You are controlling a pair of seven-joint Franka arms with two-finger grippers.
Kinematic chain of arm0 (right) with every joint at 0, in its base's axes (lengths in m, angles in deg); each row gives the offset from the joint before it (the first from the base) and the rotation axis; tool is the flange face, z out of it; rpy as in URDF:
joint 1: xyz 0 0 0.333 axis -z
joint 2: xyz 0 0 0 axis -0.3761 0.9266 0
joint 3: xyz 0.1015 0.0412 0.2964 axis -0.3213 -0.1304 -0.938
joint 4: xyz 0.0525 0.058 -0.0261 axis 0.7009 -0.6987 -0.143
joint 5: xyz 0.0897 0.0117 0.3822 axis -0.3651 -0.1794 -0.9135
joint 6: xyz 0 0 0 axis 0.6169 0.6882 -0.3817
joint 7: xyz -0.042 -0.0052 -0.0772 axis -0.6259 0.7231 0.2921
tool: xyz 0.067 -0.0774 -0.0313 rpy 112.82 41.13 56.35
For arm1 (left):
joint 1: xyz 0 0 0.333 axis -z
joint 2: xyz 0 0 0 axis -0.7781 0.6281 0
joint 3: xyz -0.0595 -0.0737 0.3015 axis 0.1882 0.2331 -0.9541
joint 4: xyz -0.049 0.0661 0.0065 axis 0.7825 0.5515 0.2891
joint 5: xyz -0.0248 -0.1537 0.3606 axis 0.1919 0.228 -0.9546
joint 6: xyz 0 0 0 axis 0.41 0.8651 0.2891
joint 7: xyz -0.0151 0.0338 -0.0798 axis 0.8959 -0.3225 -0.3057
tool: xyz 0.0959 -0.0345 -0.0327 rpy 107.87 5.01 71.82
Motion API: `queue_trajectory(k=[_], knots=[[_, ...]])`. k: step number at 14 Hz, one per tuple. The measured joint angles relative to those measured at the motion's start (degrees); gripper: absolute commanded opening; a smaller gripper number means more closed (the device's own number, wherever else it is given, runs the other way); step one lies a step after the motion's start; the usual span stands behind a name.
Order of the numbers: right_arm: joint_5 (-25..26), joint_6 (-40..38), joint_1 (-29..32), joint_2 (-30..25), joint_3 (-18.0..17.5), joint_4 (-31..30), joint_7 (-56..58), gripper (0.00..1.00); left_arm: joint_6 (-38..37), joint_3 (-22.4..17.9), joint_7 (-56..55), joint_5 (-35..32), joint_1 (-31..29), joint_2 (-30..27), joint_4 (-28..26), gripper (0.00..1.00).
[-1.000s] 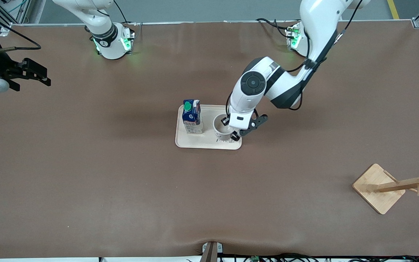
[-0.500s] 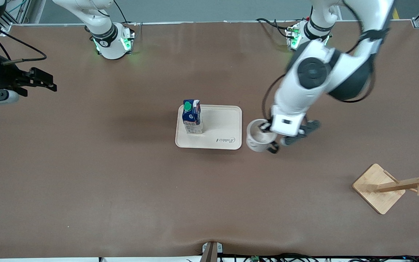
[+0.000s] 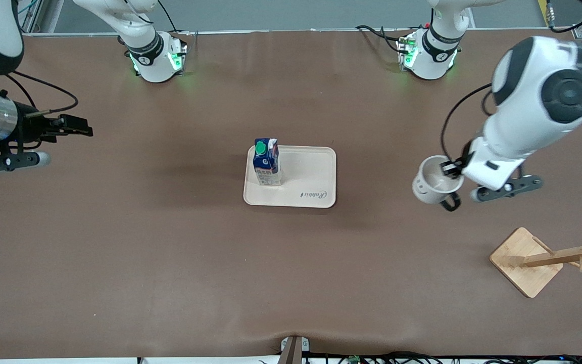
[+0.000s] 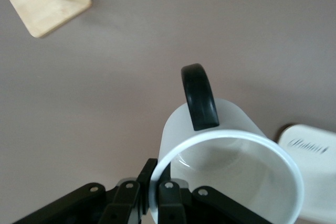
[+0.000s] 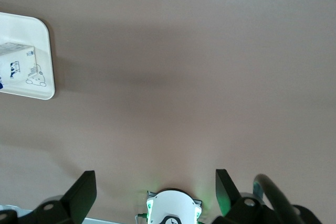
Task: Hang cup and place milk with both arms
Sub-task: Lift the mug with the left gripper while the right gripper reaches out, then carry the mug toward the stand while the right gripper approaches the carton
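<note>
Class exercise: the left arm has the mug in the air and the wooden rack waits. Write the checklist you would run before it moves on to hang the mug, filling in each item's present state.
1. Grip: left gripper pinches the mug by its rim, one finger inside, one outside: ok.
2. Handle free of the fingers for hooking: ok.
3. Rack upright on its square base, pegs bare: ok.
4. Bare table between mug and rack: ok.
5. Handle turned toward a peg: cannot tell.
6. Right gripper open, over the right arm's end of the table, away from the milk carton on the tray: ok.
</note>
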Motion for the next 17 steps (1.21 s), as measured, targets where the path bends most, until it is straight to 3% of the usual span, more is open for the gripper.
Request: queue_trajectory(k=[6, 10, 14, 17], knots=[[-1.8, -0.1, -0.6, 3.5, -0.5, -0.1, 0.1, 1.0, -1.2, -0.1, 23.0, -9.3, -7.1, -1.1, 0.0, 0.0], [-3.2, 6.0, -5.5, 8.4, -0.9, -0.2, -1.5, 1.0, -1.2, -0.1, 35.1, -11.8, -11.1, -0.8, 1.9, 0.0], [-4.5, 10.7, -13.4, 14.3, -1.1, -0.2, -16.1, 1.0, -0.2, -0.2, 43.4, -15.3, -12.6, 2.3, 4.8, 0.0], [-6.5, 10.9, -19.3, 14.9, -1.2, -0.2, -24.4, 1.0, 1.5, -0.2, 49.9, -15.4, -14.7, 5.3, 7.2, 0.0]])
